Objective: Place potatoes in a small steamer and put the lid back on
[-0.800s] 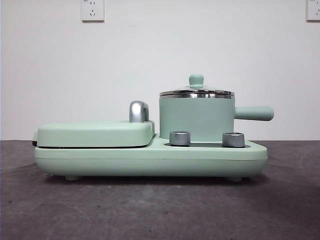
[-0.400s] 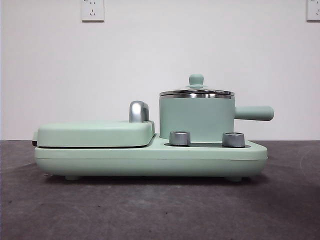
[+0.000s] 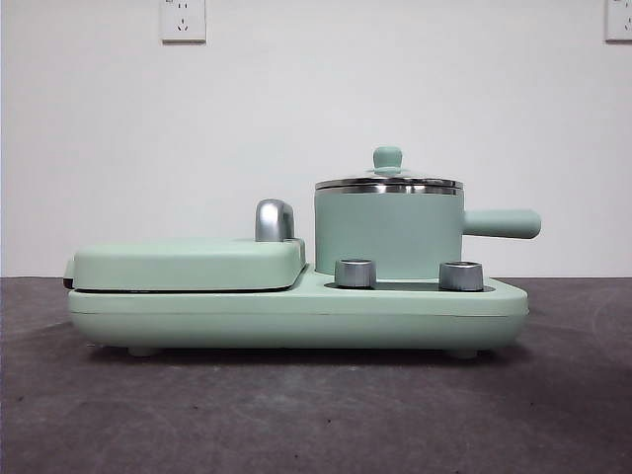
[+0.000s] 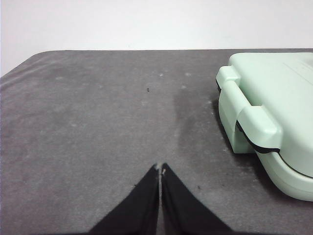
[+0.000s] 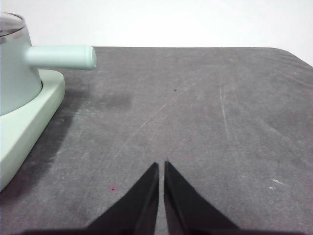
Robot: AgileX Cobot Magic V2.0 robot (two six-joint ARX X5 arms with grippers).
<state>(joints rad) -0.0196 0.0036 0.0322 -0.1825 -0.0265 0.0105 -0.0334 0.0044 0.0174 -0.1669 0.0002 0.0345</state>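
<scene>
I see the left gripper (image 4: 160, 169) pinched shut and empty beside the grill cover (image 3: 188, 262), lid (image 3: 388, 182) seated on the steamer (image 3: 388, 232) at 3 o'clock of it, right gripper (image 5: 161, 166) likewise shut; no potato visible, so unlidding likely comes first.

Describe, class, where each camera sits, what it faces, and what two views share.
Front view: low, level; faces steamer with lid; no arm shows.
Left wrist view: above table; grill cover; left gripper shut.
Right wrist view: above table; steamer handle; right gripper shut.
Front and right share the steamer.
</scene>
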